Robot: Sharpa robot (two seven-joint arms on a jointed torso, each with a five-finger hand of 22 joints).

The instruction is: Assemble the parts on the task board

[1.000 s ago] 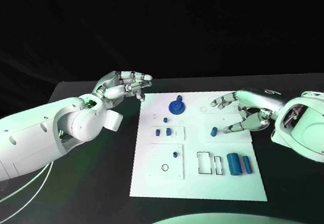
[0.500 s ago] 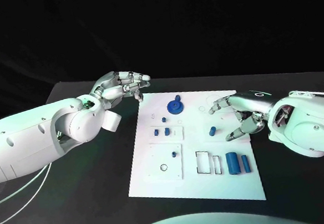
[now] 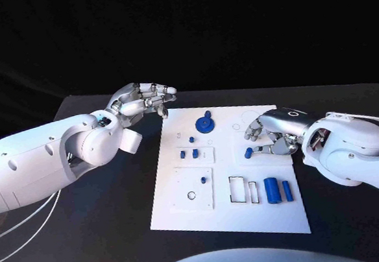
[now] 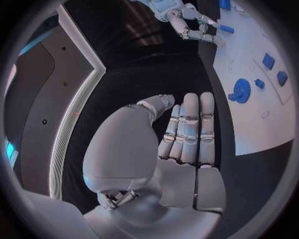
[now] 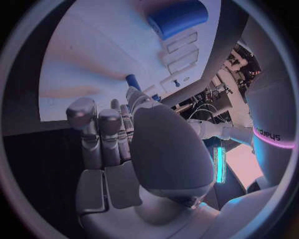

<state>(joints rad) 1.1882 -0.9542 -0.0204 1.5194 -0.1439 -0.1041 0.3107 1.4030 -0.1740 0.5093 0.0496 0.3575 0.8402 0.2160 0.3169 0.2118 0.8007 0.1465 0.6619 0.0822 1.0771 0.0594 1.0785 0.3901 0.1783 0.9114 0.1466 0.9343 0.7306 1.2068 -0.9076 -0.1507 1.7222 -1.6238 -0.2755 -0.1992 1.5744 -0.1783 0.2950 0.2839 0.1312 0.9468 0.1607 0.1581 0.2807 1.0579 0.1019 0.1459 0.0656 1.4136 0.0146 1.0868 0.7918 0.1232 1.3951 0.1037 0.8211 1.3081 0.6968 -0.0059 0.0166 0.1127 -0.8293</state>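
The white task board (image 3: pixel 248 218) lies mid-table. A small blue peg (image 3: pixel 248 153) stands near its right side. My right hand (image 3: pixel 272 130) hovers over that side with curled fingers reaching down to the peg. In the right wrist view the thumb tip sits by the peg (image 4: pixel 226 29); a firm grip cannot be made out. A blue gear (image 3: pixel 206 125) sits at the board's far end. My left hand (image 3: pixel 140 100) hangs by the board's far left corner, fingers curled in with nothing in them.
Four small blue blocks (image 3: pixel 190 152) sit left of centre on the board. Two blue cylinders (image 3: pixel 278 190) stand near its right front, beside two rectangular slots (image 3: pixel 244 190). Bare black table (image 3: pixel 114 206) flanks the board on both sides.
My right hand has moved left across the board to the small blue peg, turned, and curled its fingers in beside it. The peg and my left hand have stayed put.
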